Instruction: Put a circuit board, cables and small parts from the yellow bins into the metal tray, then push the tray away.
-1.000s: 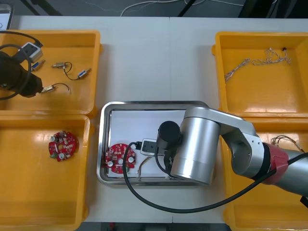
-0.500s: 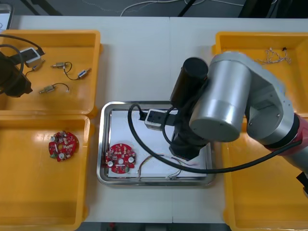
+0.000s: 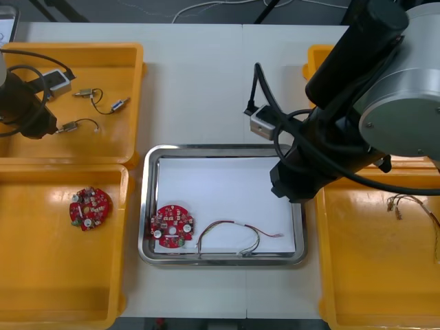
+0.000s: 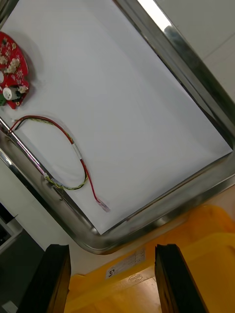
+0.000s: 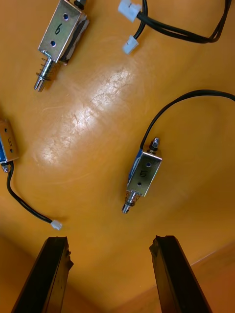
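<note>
The metal tray (image 3: 148, 206), white inside, holds a round red circuit board (image 3: 172, 225) and a red and yellow cable (image 3: 230, 237). My right gripper (image 4: 112, 247) stands open and bare above the tray's right rim (image 4: 196, 63), where it meets the yellow bin (image 4: 196, 264); the board (image 4: 12, 73) and cable (image 4: 73, 146) lie farther off. My left gripper (image 5: 110, 239) hangs open over the upper-left bin's floor. A small metal part (image 5: 144, 176) with a black lead lies just beyond its fingertips, untouched. Two more parts (image 5: 58, 36) (image 5: 7, 144) lie around it.
A second circuit board (image 3: 89, 207) lies in the lower-left bin (image 3: 41, 275). Red and yellow cables (image 3: 412, 206) lie in the lower-right bin. The right arm (image 3: 357, 110) covers much of the upper-right bin. Bare table runs behind the tray.
My right arm has lifted out of the tray and swung back to the right, leaving the red and yellow cable lying inside. The left arm has shifted slightly over the upper-left bin.
</note>
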Action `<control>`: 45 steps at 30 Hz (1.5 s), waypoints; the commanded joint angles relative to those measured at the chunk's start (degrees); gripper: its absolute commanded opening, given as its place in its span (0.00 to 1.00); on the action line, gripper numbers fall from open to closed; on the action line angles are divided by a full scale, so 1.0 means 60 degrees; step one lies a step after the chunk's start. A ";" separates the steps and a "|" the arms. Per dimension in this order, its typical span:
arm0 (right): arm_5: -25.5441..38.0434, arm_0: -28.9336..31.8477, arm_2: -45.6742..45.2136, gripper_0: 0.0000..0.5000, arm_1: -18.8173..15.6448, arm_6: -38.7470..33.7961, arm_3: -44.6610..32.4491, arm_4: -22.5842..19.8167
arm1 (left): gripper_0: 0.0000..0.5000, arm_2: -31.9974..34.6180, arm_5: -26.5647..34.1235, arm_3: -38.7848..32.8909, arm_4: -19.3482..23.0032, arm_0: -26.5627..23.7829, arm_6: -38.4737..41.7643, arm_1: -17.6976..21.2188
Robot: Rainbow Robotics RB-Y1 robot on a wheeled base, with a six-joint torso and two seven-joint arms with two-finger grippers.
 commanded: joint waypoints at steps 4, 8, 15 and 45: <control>0.0038 -0.0202 -0.1007 1.00 -0.0816 -0.2734 -0.0302 -0.0363 | 1.00 0.0606 -0.0552 0.1000 -0.0246 -0.1003 -0.1396 -0.0458; 0.0038 0.0061 -0.1461 1.00 -0.1080 -0.3862 -0.0316 -0.0466 | 1.00 0.0665 -0.0977 0.1425 -0.0246 -0.1164 -0.1909 -0.0546; 0.0038 0.0823 -0.2560 1.00 -0.1578 -0.5327 -0.0551 -0.0627 | 1.00 0.0401 -0.1138 0.1425 -0.0143 -0.1164 -0.2041 -0.0678; 0.0038 0.3504 -0.5167 1.00 -0.2823 -0.7627 -0.0522 0.0296 | 1.00 0.0313 -0.1665 0.1425 -0.0143 -0.0373 -0.2744 -0.0810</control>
